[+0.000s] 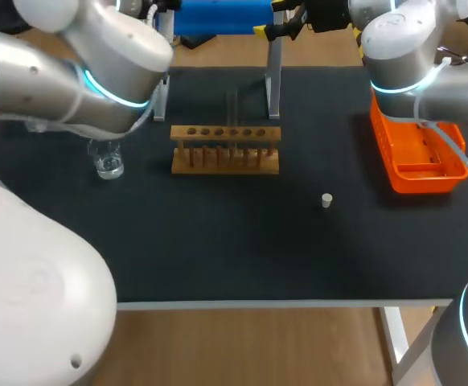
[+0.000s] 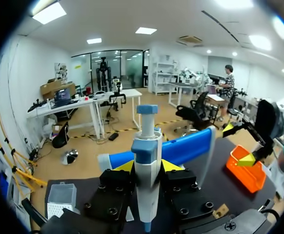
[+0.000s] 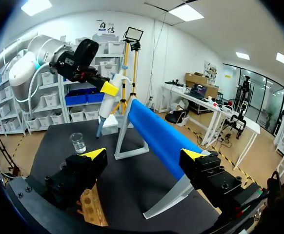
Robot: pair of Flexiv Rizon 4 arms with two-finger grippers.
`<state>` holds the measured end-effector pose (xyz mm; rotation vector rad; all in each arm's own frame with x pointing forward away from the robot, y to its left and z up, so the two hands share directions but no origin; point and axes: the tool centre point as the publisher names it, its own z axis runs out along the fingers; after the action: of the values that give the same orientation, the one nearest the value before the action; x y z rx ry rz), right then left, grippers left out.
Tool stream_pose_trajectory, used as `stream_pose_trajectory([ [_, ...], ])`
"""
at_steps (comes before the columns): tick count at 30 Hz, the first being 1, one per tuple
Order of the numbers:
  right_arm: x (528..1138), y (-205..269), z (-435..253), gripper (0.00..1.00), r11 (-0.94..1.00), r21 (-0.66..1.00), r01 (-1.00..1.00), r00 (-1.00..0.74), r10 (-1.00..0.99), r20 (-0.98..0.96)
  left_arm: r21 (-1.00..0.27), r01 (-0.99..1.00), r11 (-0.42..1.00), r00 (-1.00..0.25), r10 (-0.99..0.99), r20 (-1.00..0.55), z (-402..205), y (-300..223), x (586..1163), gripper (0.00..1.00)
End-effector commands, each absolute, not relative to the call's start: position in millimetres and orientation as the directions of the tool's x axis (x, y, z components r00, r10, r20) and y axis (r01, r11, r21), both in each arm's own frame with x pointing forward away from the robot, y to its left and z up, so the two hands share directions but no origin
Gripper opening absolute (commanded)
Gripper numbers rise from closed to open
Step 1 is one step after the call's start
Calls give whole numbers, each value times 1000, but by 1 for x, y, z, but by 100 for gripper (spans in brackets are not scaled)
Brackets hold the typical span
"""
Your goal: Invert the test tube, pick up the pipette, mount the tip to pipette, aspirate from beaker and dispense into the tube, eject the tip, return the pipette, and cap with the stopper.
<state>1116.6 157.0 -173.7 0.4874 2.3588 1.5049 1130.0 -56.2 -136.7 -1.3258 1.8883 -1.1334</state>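
My left gripper is shut on the blue and white pipette, which stands upright between its fingers. In the right wrist view that pipette hangs tip-down over the far side of the mat, to the right of the glass beaker. My right gripper stands open with nothing in it at the back of the table, beside the blue pipette stand. A thin clear test tube stands in the wooden rack. The small white stopper lies on the mat, right of the rack. The beaker sits left of the rack.
An orange bin sits at the table's right side. A clear tip box rests on the mat beside my left gripper. The blue stand on metal legs spans the back edge. The black mat stretches toward the front edge.
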Motion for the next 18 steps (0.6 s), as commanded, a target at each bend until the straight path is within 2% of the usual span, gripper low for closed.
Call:
stream_pose_trajectory([
  [1,1117,156,-173,100,397,909,123,-899,433,-67,-850,-501,162,-257,-966,-32,-140,-64,1136,0],
  [18,1117,156,-173,100,397,909,123,-899,433,-67,-824,-546,154,-229,-973,-30,-161,-64,1153,0],
])
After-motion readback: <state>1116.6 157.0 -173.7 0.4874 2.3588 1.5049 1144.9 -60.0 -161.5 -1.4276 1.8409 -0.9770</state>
